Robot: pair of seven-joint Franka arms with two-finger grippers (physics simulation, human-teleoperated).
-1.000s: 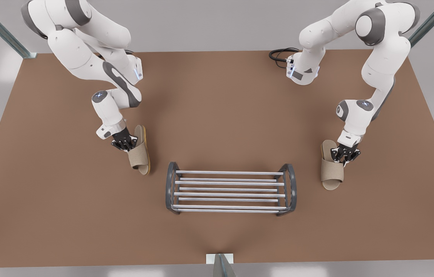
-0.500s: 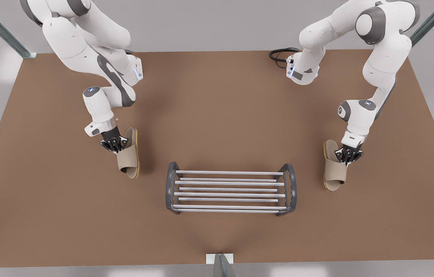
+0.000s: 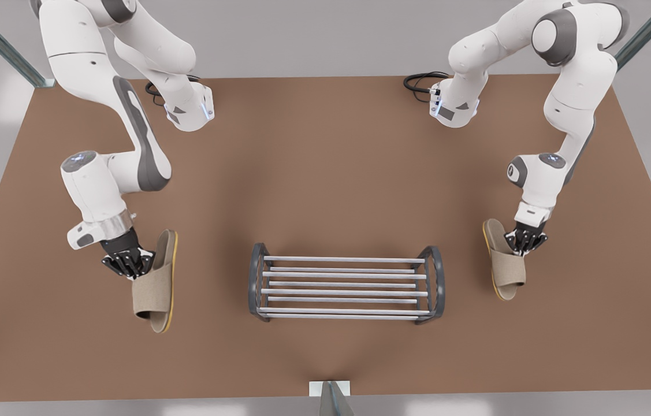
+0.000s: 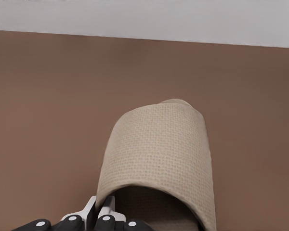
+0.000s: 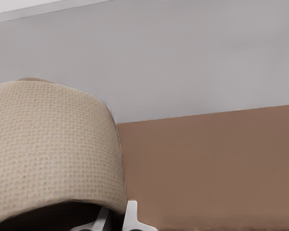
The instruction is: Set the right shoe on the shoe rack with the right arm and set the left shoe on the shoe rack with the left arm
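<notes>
While the right tool (image 3: 129, 263) pinches the right slipper (image 3: 155, 289) and the left tool (image 3: 526, 240) the left slipper (image 3: 504, 268), I'd clear the shoe rack's (image 3: 257, 283) arched ends before lowering.

A brown tabletop (image 3: 325, 162) sits amid pale grey surroundings (image 3: 313, 34).

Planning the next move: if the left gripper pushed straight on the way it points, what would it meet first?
Probably the bare brown tabletop, past the beige woven slipper the left gripper grips; the grey barred shoe rack stands off to one side.
</notes>
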